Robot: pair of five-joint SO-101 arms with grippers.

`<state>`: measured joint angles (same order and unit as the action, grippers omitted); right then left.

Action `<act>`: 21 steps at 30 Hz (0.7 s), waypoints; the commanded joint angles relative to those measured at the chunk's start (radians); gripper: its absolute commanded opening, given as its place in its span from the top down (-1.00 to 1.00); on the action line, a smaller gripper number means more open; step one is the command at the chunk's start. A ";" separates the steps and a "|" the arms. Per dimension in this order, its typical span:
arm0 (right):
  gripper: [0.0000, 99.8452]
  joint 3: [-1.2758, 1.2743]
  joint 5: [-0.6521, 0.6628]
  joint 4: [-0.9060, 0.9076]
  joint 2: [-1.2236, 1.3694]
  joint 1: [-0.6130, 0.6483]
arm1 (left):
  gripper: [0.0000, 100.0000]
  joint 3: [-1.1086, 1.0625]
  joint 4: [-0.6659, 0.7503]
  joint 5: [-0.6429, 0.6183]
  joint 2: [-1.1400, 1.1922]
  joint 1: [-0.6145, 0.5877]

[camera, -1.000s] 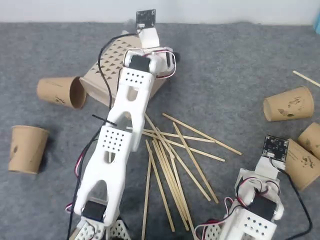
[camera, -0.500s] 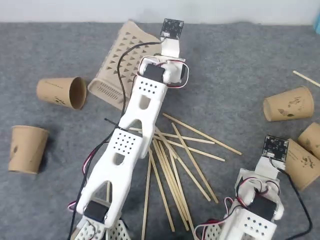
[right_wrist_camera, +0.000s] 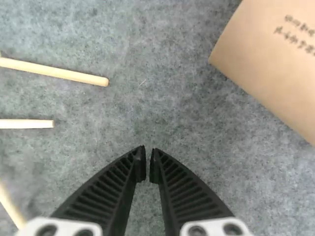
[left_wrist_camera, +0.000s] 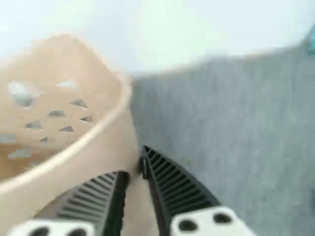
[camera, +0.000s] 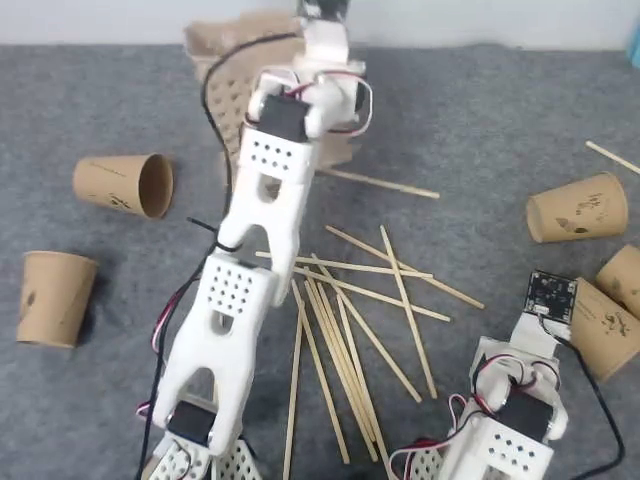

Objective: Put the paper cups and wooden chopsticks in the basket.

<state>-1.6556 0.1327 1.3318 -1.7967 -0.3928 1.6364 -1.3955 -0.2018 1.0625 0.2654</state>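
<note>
Left gripper (left_wrist_camera: 134, 182): pinching the basket (left_wrist_camera: 74, 142) rim.
Right gripper (right_wrist_camera: 146, 164): pressed together, empty.
Done: nothing I can see.
To do: cups (camera: 125, 184), chopsticks (camera: 345, 350) lie outside it.

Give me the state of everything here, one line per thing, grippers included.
Basket: tilted, gripped at its rim.
Left gripper: shut on the basket rim.
Right gripper: shut, empty, over the carpet.
Paper cups: on their sides, on the carpet.
Chopsticks: scattered loose on the carpet.

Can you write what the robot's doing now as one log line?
left gripper: shut on basket rim | right gripper: shut, empty | chopsticks: scattered on mat | cups: lying outside basket
</note>
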 commanded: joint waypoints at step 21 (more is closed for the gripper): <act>0.94 0.044 0.011 -0.002 -0.018 -0.010 | 0.98 0.042 0.193 -0.658 -0.367 -0.161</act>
<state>-1.6556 0.1327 1.3318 -1.7967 -0.3928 1.6364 -1.2221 -0.7373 0.7925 0.1320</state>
